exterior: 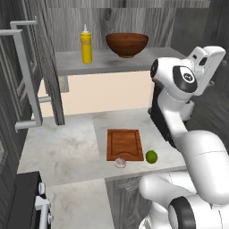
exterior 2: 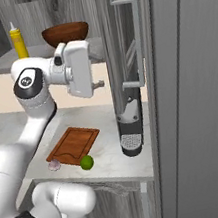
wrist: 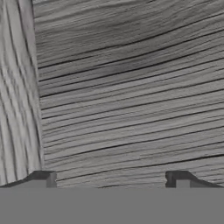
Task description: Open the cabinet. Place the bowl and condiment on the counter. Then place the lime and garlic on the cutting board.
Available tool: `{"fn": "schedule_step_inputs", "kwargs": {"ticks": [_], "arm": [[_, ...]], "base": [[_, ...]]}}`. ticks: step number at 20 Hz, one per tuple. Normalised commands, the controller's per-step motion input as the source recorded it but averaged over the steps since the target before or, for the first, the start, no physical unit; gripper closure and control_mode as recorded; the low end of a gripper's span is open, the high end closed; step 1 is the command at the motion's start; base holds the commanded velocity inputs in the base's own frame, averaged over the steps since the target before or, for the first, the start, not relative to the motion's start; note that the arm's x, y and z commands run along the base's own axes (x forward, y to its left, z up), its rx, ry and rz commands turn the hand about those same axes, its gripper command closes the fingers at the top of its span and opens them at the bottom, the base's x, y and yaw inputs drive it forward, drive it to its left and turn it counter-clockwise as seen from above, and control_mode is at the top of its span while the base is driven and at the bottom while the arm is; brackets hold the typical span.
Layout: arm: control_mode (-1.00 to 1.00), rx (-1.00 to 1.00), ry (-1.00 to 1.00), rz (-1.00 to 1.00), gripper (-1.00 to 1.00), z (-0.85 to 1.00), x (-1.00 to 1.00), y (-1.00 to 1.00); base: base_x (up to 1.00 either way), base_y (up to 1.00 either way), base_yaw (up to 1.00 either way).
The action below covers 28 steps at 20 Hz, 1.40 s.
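Garlic [exterior: 120, 162] and lime [exterior: 151, 156] are lying on the counter [exterior: 67, 147] at the near edge of the cutting board [exterior: 124, 144], with the cabinet [exterior: 40, 62] standing open above.

The garlic is touching the board's near edge, while the lime is sitting just beside its near right corner. Up on the cabinet's grey shelf, the yellow condiment [exterior: 86, 44] is standing upright to the left of the bowl [exterior: 127, 44], slightly apart. The gripper [wrist: 113, 179] is facing grey woodgrain with its fingertips [wrist: 43, 177] spread wide, holding nothing. A black coffee machine [exterior 2: 131, 130] is standing on the counter beside the board.
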Motion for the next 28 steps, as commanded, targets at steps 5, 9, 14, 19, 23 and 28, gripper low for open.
{"fn": "schedule_step_inputs", "kwargs": {"ticks": [5,9,14,19,23,28], "arm": [[-1.0,0.22,-0.02,0.17,-1.0,0.02,-0.05,0.57],[-1.0,0.32,-0.07,0.27,-1.0,0.1,-0.09,0.4],[-1.0,0.25,-0.11,0.24,-1.0,0.08,-0.04,0.43],[-1.0,0.24,-0.06,0.25,-1.0,-0.16,-0.38,0.02],[-1.0,0.24,-0.1,0.21,-1.0,-0.42,-0.45,0.0],[-1.0,0.23,-0.19,0.01,-1.0,0.01,-0.32,0.23]], "base": [[0.0,0.0,0.0],[0.0,0.0,0.0],[0.0,0.0,0.0],[0.0,0.0,0.0],[0.0,0.0,0.0],[0.0,0.0,0.0]]}}
